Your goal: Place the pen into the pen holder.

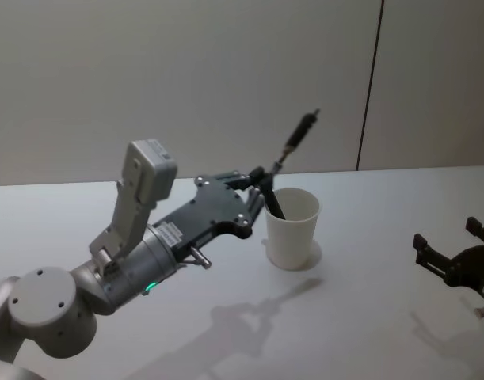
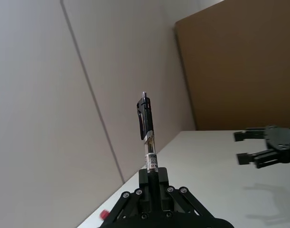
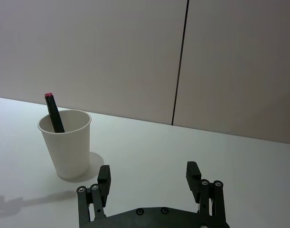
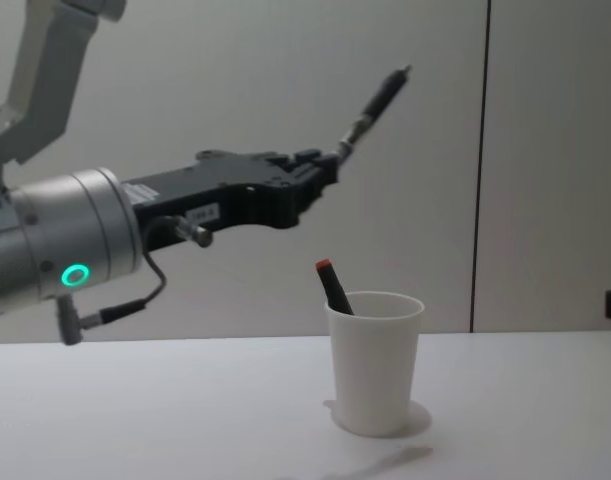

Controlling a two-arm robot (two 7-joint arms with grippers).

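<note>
My left gripper [image 1: 260,179] is shut on the lower end of a black and clear pen [image 1: 299,141], which slants up and to the right. In the chest view the gripper [image 4: 329,166] and the pen [image 4: 376,103] hang well above the pen holder [image 4: 373,365], over its left side. The pen holder [image 1: 291,229] is a white paper cup standing upright on the table. Inside it leans a dark marker with a red tip [image 4: 334,286]. In the left wrist view the pen [image 2: 147,135] rises from between the fingers [image 2: 162,176]. My right gripper [image 3: 148,171] is open and holds nothing, right of the cup.
The white table [image 1: 360,317] spreads bare around the cup, with a grey wall [image 1: 226,71] close behind. The right gripper [image 1: 449,236] rests low near the table's right edge. A brown panel [image 2: 239,66] stands beyond it in the left wrist view.
</note>
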